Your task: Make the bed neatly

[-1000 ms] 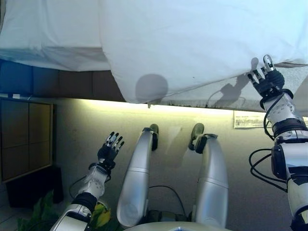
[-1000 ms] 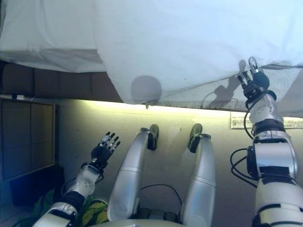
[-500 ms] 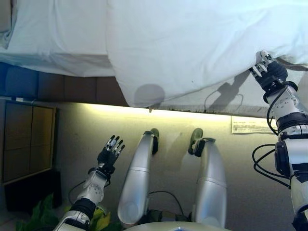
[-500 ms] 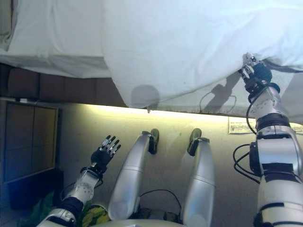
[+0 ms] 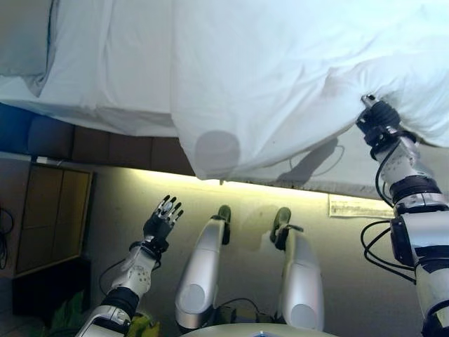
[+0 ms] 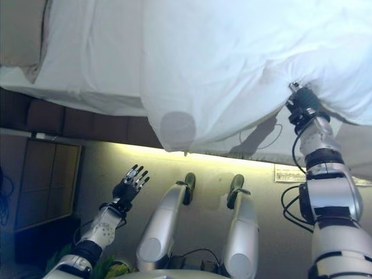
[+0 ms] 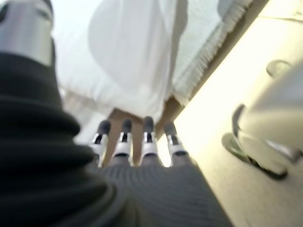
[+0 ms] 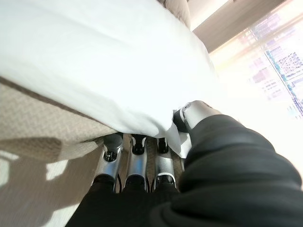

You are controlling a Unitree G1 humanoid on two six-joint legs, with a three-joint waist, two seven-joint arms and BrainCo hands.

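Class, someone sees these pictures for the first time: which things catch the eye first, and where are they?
A big white duvet fills the upper half, draped over the bed's edge. At its right edge the right robot hand pinches the cloth between thumb and fingers. Lower left, the left robot hand hangs open above the floor, touching nothing.

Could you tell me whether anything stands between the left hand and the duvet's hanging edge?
Nothing visible does. The left hand is open, held low above the floor, apart from the white duvet, with only open air between them. The right hand already pinches the duvet's edge.
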